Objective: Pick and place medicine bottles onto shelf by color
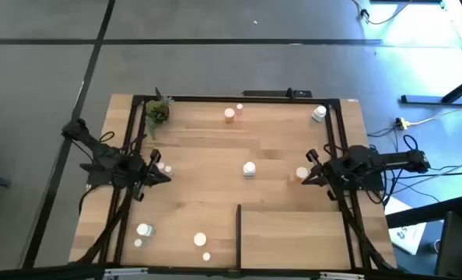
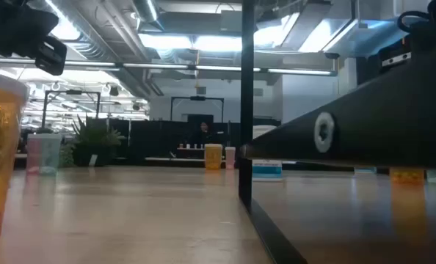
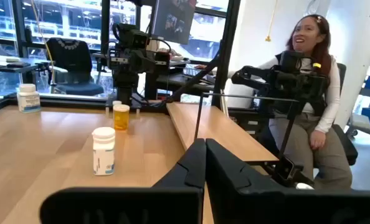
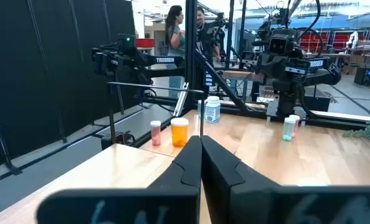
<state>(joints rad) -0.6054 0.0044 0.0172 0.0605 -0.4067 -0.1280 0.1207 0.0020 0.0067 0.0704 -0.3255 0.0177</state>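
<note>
Several white-capped medicine bottles stand scattered on the wooden table. A white bottle is at the centre. An orange one stands just beside my right gripper, which is shut and holds nothing. A pale bottle stands close by my left gripper, also shut with nothing in it. The shelf is the light-wood panel at the near right, edged by a black strip.
More bottles stand at the far edge and the near left. A small potted plant sits at the far left corner. A person sits beyond the table's near edge.
</note>
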